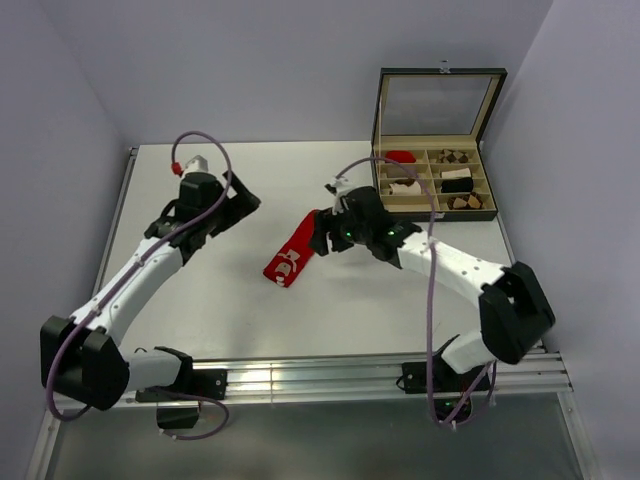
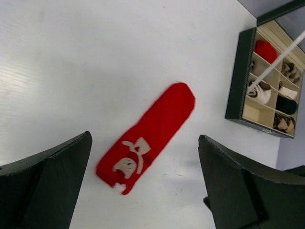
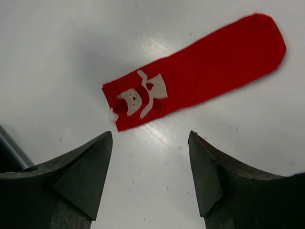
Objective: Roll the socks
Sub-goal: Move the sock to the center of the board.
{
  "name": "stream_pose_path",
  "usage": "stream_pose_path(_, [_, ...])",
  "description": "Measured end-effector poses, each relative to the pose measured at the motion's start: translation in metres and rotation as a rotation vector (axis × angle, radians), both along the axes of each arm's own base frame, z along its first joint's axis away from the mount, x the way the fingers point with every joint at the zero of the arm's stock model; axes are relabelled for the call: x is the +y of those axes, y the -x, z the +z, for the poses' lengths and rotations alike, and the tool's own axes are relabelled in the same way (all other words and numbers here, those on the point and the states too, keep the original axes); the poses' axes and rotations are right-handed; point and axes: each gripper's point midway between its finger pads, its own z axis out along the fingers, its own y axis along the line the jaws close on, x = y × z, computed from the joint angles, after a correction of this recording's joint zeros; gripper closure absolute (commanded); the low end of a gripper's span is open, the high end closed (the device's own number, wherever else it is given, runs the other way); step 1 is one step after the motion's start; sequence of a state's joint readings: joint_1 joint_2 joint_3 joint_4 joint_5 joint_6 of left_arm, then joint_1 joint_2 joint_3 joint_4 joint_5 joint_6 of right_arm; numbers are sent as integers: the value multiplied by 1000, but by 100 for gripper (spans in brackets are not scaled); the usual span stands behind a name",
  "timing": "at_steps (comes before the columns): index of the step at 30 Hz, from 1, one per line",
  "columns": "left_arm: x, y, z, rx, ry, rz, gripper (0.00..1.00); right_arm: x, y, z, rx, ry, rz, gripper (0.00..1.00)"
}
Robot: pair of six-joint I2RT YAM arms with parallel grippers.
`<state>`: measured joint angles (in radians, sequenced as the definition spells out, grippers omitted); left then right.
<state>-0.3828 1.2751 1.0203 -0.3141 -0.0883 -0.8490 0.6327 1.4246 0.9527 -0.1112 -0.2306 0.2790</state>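
We see one open box [image 1: 434,214] holding one red bundle [image 1: 401,157], one cream sock [image 1: 404,187], one black-and-white bundle [image 1: 457,181] and two brown-patterned bundles [image 1: 455,157]. One red sock [image 1: 293,255] lies flat on the table [image 1: 200,290], just beside the right gripper [image 3: 149,133]. That gripper and the left gripper [image 2: 144,137] both gape wide, empty.

The left arm [image 1: 140,275] and right arm [image 1: 455,268] share one build: smooth white link shells between bulky black joint housings [image 1: 85,360], on black bases. A thin purple cable [image 1: 432,300] loops along each, and the left one carries a red plug [image 1: 177,168]. Small green lights [image 1: 348,236] glow on the right wrist. The fingers [image 3: 71,181] are matte black, wedge-shaped and faintly grainy.
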Motion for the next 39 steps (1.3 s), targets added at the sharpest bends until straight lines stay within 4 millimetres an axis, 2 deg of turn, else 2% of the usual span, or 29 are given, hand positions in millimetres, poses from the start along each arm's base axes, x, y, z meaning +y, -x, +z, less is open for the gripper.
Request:
stream_pose_path(1, [15,2,0,0,-18,22,1,5,-5,-2,-7,19,6,29])
stream_pose_path(3, [32,8,3,1,-44,42,1,19,-16,-11,-15,63,27,30])
stream_pose_path(6, [50,18,13,-22,-101,42,1,37,-37,-26,-30,141,50,30])
stream_pose_path(10, [70,30,28,-93,-188,55,1,53,-58,-52,-43,240,76,30])
stream_pose_path(13, [83,39,26,-125,-235,80,1,59,-55,-75,-31,309,112,30])
stream_pose_path(20, [98,48,-2,-90,-305,104,1,59,-30,-125,10,456,196,31])
stream_pose_path(26, [101,46,-1,-97,-318,114,0,56,-27,-129,-14,474,218,32])
stream_pose_path(31, [101,46,-1,-98,-318,115,0,51,-15,-130,-3,461,245,33])
stream_pose_path(39, [102,45,0,-102,-317,117,1,42,-7,-127,23,493,246,33])
